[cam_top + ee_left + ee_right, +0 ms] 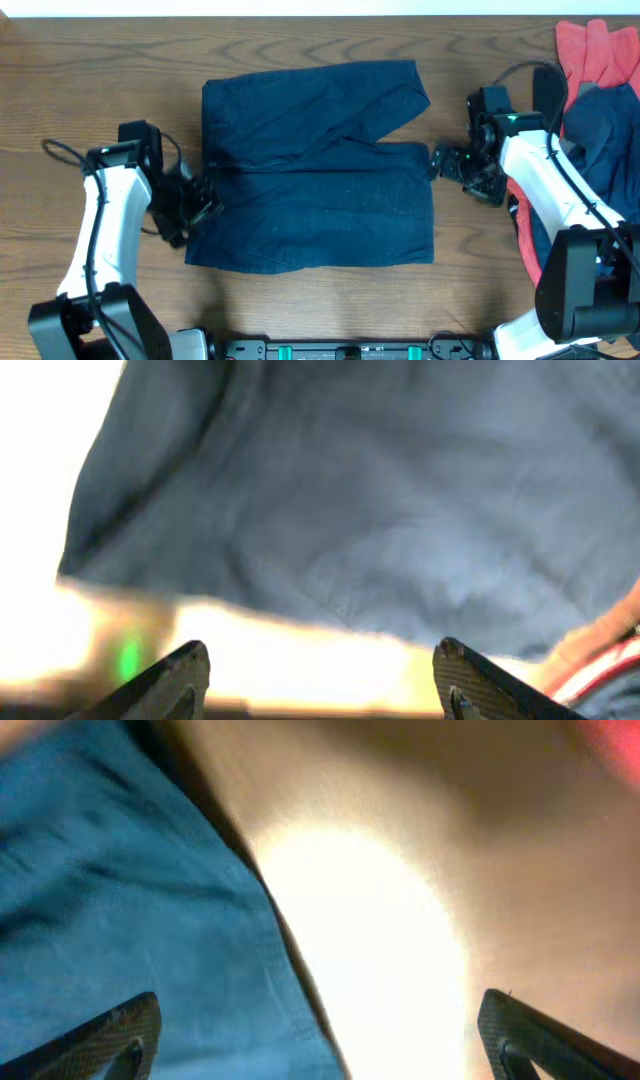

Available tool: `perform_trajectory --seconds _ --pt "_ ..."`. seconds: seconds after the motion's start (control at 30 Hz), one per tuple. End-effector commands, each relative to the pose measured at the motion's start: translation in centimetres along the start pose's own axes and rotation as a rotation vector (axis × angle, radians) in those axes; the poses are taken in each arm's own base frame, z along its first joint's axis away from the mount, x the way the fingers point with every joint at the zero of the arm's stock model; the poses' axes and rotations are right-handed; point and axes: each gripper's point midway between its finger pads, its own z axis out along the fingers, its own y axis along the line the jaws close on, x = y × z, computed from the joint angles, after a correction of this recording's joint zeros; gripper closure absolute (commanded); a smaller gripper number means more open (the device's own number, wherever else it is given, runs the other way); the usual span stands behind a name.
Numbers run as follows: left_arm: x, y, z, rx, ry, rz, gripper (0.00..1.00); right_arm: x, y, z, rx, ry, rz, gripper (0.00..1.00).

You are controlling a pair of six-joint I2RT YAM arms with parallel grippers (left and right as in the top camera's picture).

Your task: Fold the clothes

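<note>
- I see spare clothes piled at the far right edge of the tabletop [100, 60]. A coral red garment [590, 45] sits in the top corner, and a dark navy garment [612, 135] is heaped just below it, touching it.
- The right arm [545, 185] crosses in front of that pile and hides part of it from the overhead camera.
- The navy shorts [320, 190] lie flat in the middle of the tabletop, well apart from the pile. The waist is toward my left arm [100, 230], and the 2 legs point toward the right arm with a notch between them.
- The left arm bends in from the near left and puts the left tool [200, 200] at the waist edge, near its lower corner.
- The left tool is released. On its wrist camera the 2 fingers [170, 680] are spread wide with bright tabletop between them, and the shorts' cloth is just ahead. I cannot tell whether they touch the cloth.
- The right arm reaches in from the right, with the right tool [440, 162] just beside the hem of the nearer leg, by the notch.
- The right tool is released too. 1 of its fingers [110, 1035] is over the blue cloth and the other is over bare wood.
</note>
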Motion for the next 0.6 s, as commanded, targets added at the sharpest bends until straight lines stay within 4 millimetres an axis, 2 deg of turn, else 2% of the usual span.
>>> perform_trajectory --seconds 0.0,0.23,0.3,0.43,0.57 --pt "1.3 1.2 0.2 -0.054 0.044 -0.172 0.27 2.8 1.3 0.4 -0.096 0.158 0.207 0.01" --pt "2.0 5.4 2.0 -0.234 0.009 -0.381 0.28 6.9 -0.2 2.1 0.005 0.248 0.337 0.01" --pt "2.0 5.9 2.5 -0.238 -0.013 -0.394 0.28 7.8 -0.4 2.5 0.016 0.256 0.342 0.01" --pt "1.5 6.8 3.4 -0.233 -0.091 -0.427 0.28 8.9 -0.6 2.8 0.006 0.236 0.346 0.01" --pt "0.1 8.2 3.8 -0.268 -0.209 -0.431 0.28 9.5 -0.7 2.2 -0.019 0.212 0.338 0.01"
